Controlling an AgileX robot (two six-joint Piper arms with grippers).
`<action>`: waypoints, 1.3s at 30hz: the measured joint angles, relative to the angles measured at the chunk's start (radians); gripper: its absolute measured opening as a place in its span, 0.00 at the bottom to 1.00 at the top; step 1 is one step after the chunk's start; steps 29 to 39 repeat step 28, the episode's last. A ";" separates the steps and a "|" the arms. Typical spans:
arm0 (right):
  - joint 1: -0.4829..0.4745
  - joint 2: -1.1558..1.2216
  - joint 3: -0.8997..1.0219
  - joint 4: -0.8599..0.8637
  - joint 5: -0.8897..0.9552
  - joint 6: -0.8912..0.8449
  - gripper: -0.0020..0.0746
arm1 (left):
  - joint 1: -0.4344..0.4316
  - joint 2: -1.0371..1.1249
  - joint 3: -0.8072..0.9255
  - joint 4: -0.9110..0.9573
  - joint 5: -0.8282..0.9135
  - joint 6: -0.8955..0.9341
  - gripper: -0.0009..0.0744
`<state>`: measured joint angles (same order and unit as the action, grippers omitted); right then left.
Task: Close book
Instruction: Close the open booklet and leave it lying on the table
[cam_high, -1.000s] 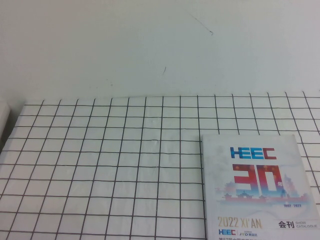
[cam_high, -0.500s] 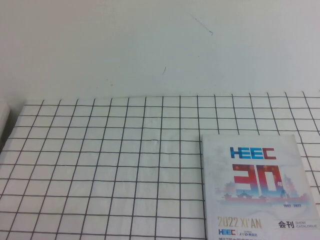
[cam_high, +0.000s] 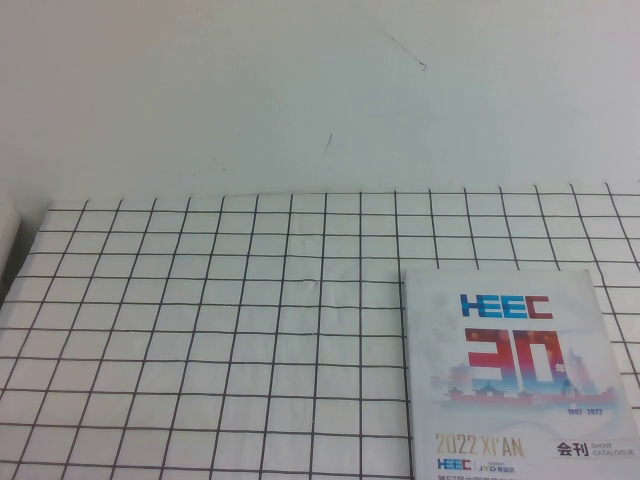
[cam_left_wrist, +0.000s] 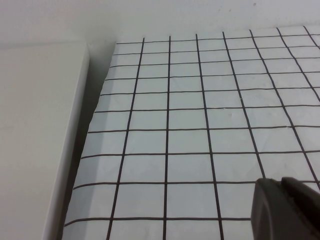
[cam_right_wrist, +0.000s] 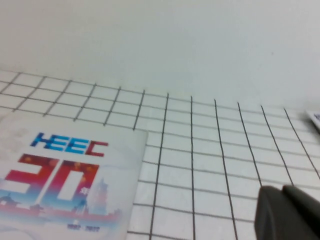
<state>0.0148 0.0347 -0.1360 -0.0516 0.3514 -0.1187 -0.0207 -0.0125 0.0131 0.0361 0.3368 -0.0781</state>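
Book (cam_high: 515, 375) lies shut (light, floppy, we judge; take its free edge); left hand (cam_left_wrist: 286, 209) hangs well left of it, right hand (cam_right_wrist: 287, 212) near it, and we cannot tell how open either is.

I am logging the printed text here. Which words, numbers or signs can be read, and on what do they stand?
"HEEC": top of the book cover.
"30": large, below it.
"2022 XI'AN": lower cover.
"会刊": beside that; the small print nearby is too blurred to read.
No text on the left gripper or the right gripper, dark tips above the grid mat.

Closed white HEEC book (cam_high: 515, 375), flat, near right.
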 joint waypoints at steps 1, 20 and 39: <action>-0.029 -0.026 0.036 0.008 0.002 0.002 0.02 | 0.000 0.000 0.000 0.000 0.000 0.000 0.01; -0.098 -0.046 0.153 0.071 0.010 -0.014 0.02 | 0.000 -0.002 0.000 -0.002 0.000 0.005 0.01; -0.098 -0.046 0.153 0.079 0.011 -0.014 0.02 | 0.000 -0.002 0.000 -0.002 0.000 0.005 0.01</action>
